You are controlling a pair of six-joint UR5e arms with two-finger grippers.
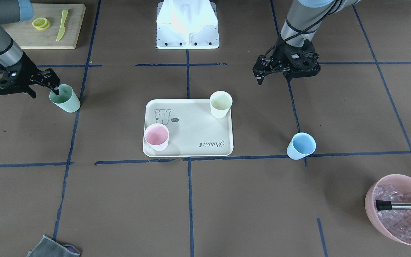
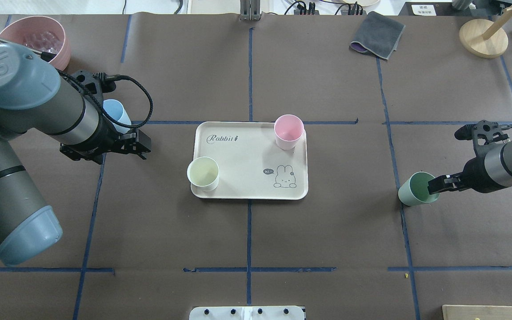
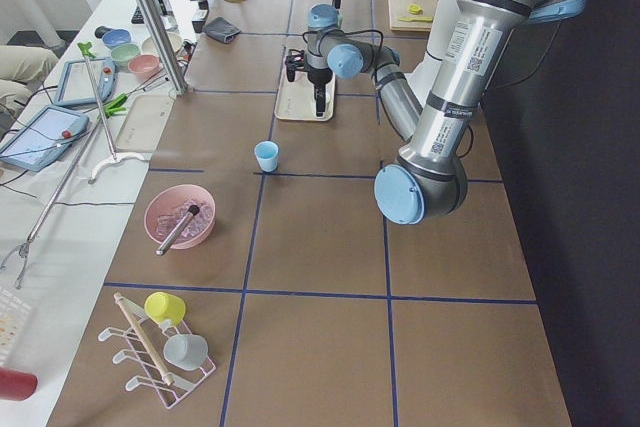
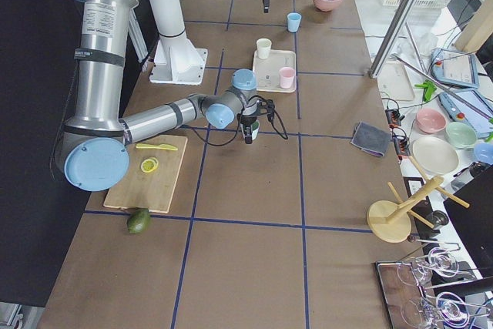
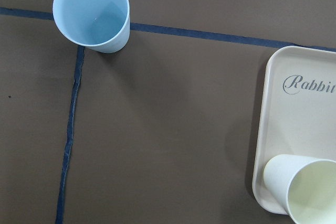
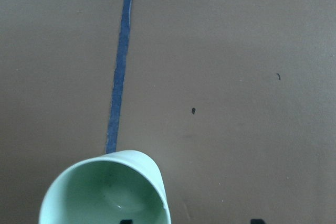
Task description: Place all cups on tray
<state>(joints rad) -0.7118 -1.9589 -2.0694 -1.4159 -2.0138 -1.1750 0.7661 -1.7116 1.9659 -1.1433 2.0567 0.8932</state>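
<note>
Overhead exterior view: tray [image 2: 247, 155] lies between the grippers, near left gripper [image 2: 142, 143] and well apart from right gripper [image 2: 434, 184]. Left gripper holds nothing; it is fully open. Right gripper is spread wide, one finger inside green cup [image 2: 414, 191] and one outside, apparently staged to pinch the wall. Blue cup [image 2: 120, 115] stands just beyond left gripper, off the tray. Pink cup [image 2: 288, 131] and yellow cup [image 2: 202, 173] stand on the tray

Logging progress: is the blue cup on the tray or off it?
Off. The blue cup stands on the table, apart from the tray.
</note>
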